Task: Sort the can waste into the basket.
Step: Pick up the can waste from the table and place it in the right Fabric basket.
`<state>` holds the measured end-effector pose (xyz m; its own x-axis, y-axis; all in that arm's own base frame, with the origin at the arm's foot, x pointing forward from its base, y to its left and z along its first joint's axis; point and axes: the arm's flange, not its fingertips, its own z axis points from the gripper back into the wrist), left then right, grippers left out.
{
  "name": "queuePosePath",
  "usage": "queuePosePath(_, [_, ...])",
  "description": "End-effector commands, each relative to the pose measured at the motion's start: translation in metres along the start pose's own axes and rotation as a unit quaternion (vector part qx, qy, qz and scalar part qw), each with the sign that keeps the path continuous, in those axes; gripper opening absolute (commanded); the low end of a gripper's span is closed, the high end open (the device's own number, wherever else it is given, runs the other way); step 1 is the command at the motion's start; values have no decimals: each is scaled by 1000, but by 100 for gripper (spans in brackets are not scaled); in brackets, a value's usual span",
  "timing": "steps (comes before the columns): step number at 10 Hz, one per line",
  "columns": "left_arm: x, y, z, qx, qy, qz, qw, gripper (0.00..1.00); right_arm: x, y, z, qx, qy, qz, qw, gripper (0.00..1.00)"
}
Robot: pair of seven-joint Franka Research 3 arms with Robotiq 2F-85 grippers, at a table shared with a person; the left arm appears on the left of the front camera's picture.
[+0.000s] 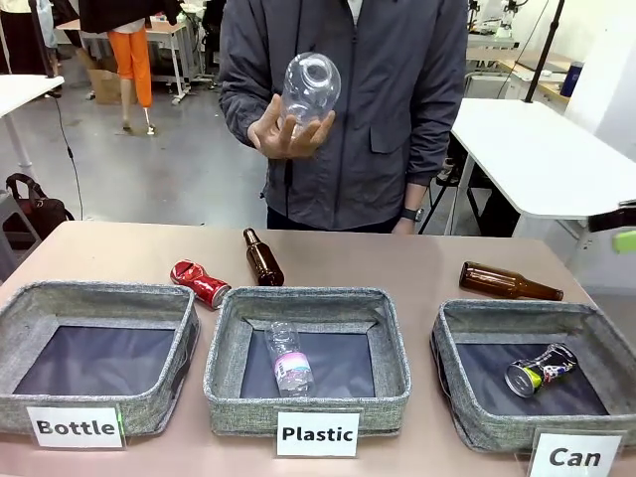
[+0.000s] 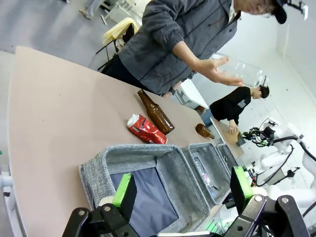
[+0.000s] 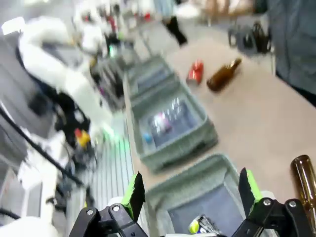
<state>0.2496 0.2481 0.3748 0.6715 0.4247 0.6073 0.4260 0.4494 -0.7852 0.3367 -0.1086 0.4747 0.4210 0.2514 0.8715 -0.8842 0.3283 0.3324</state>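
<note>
A red crushed can [image 1: 200, 282] lies on the table behind the "Bottle" bin, and it shows in the left wrist view as the red can [image 2: 145, 129] and in the right wrist view as the red can [image 3: 196, 71]. A dark can with colourful print [image 1: 542, 370] lies inside the grey "Can" basket [image 1: 467, 422] at the right. My right gripper [image 3: 191, 190] hangs open high up to the right of that basket [image 3: 173, 195], away from the printed can [image 3: 202, 225]. A bit of the right gripper [image 1: 623, 237] shows at the front view's right edge. My left gripper [image 2: 183, 190] is open and empty off to the side of the "Bottle" bin [image 2: 96, 168].
Across the table a person holds a clear plastic bottle [image 1: 310, 87] in a raised hand. Brown glass bottles [image 1: 263, 256] [image 1: 509, 283] lie on the table behind the bins. The "Plastic" bin [image 1: 224, 383] holds a clear bottle [image 1: 288, 360]. The "Bottle" bin [image 1: 20, 328] is at the left.
</note>
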Motion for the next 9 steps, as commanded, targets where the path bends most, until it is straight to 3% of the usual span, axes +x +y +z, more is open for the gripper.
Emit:
queuePosePath(1, [0,-1,-2,-7,-10,-9,1000,100,-23,-9,25,-32,-133,-67,988,100])
queuePosePath(3, [0,-1,-2,-7,-10,-9,1000,100,-58,-21,47,-58,-142,-97,983,100])
queuePosePath(4, [0,-1,-2,-7,-10,-9,1000,100,-71,-32,45,-71,-116,-120,983,100])
queuePosePath(5, [0,-1,-2,-7,-10,-9,1000,100,-53,-14,55,-50,-136,-98,985,100])
queuePosePath(9, [0,-1,-2,-7,-10,-9,1000,100,-53,-14,55,-50,-136,-98,985,100])
